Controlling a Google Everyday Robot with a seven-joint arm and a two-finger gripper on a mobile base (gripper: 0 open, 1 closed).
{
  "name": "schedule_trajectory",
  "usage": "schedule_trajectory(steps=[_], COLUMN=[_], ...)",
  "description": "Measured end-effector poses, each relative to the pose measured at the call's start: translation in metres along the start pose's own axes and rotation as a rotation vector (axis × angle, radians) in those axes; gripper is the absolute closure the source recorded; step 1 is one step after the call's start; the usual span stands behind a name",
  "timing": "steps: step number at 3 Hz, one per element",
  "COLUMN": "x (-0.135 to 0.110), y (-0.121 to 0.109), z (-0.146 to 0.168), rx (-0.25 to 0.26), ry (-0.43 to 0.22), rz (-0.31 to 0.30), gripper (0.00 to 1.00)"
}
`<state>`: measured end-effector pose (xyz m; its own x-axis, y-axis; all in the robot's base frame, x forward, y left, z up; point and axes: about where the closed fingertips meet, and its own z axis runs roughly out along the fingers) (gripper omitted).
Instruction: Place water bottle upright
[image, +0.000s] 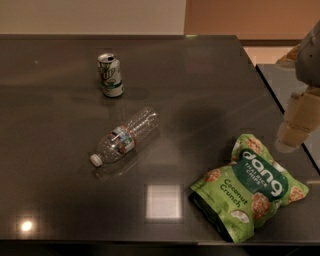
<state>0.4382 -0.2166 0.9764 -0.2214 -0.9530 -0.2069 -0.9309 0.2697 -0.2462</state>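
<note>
- Green chip bag (250, 192) lies flat at lower right, near the front edge of the dark desk (60, 200).
- Water bottle (125, 136) lies on its side left of centre, with its white cap toward the lower left.
- Soda can (110, 75) stands upright at upper left, apart from the bottle.
- Pincer (291, 132) hangs at the right edge, well apart from the bottle; it is wide open.

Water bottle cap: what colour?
White cap on the lying water bottle; camera view. Gripper hangs at far right, away from it.
</note>
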Motion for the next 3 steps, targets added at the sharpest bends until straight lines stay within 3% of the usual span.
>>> schedule_trajectory(steps=[1, 2, 3], x=[0.000, -0.010, -0.038], y=[0.000, -0.006, -0.013], z=[0.000, -0.004, 0.001], rx=[0.000, 0.011, 0.008], ry=[0.000, -0.008, -0.009], rz=[0.000, -0.046, -0.163], gripper=[0.00, 0.00, 0.00])
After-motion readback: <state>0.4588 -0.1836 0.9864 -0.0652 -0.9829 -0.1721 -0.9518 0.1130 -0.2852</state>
